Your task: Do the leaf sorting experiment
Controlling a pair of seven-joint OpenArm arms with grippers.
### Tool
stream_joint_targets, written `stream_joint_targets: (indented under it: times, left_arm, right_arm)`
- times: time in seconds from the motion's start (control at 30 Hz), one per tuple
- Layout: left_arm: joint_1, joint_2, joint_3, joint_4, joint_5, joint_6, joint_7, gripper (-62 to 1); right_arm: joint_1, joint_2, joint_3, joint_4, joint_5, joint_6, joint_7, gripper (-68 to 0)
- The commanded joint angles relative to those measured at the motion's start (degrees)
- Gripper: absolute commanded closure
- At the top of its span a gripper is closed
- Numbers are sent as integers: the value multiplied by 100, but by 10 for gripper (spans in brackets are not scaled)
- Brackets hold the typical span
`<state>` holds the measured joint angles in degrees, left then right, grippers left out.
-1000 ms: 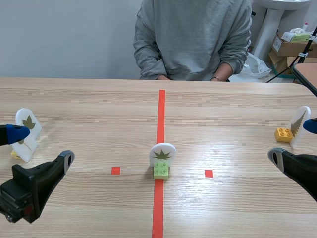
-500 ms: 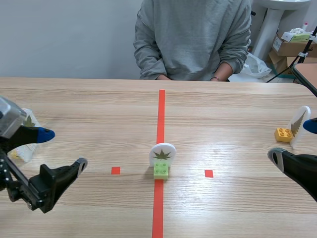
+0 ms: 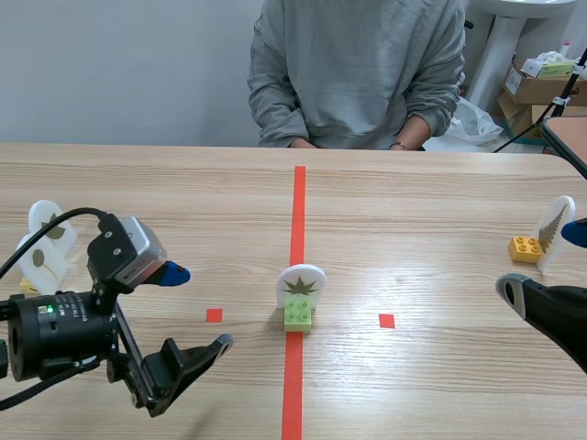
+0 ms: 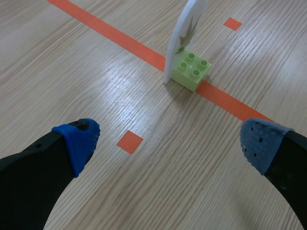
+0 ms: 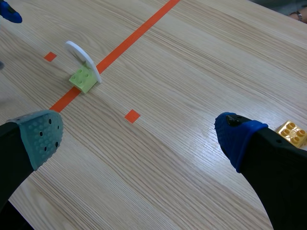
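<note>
The sort has hardly begun, as far as you can see here. The leaf card (image 3: pixel 301 282) on its green brick (image 3: pixel 297 313) stands on the red line (image 3: pixel 298 211) in the middle of the worktop (image 3: pixel 413 211), with nothing gripping it. Your left claw (image 3: pixel 199 308) hangs released just off the worktop, between the two left cards (image 3: pixel 44 246) and the middle one. In its wrist view the brick sits ahead of the spread fingers and a little apart from them, the card upright at its edge. Your right claw (image 5: pixel 139 139) is also released and holds nothing. It sits well apart from the middle card and near the right card (image 3: pixel 555 227), which stands on a yellow brick (image 3: pixel 525 247). So no card has been picked up, and the grasp, the carry and the placement all remain. The middle leaf looks lobed and star-like, closer to the upper left card's leaf than to the long feathery one at the right, so the left group seems the likelier home, though the prints are small. The left claw looks best placed for the pick: close on the brick rather than the thin card, which could tip. A person (image 3: pixel 358 73) sits across the worktop, hands back from it.
</note>
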<state>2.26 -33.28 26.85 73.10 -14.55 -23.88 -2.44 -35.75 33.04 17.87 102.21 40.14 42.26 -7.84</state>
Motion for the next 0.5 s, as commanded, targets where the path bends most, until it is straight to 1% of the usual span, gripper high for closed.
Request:
stream_joint_targets:
  times: [0.0,0.37,0.47]
  left_arm:
    - [-168,140,-39,-42,-63,11,-120,-623]
    - [-1106,990,520,-1263,-57,13,-315,-623]
    - [-1290,1226,686,-1497,92,13,-363,-623]
  right_arm:
    - [68,59,-20,31,59,46,66,-679]
    - [68,59,-20,31,59,46,66,-679]
    - [68,57,-20,31,59,46,68,-679]
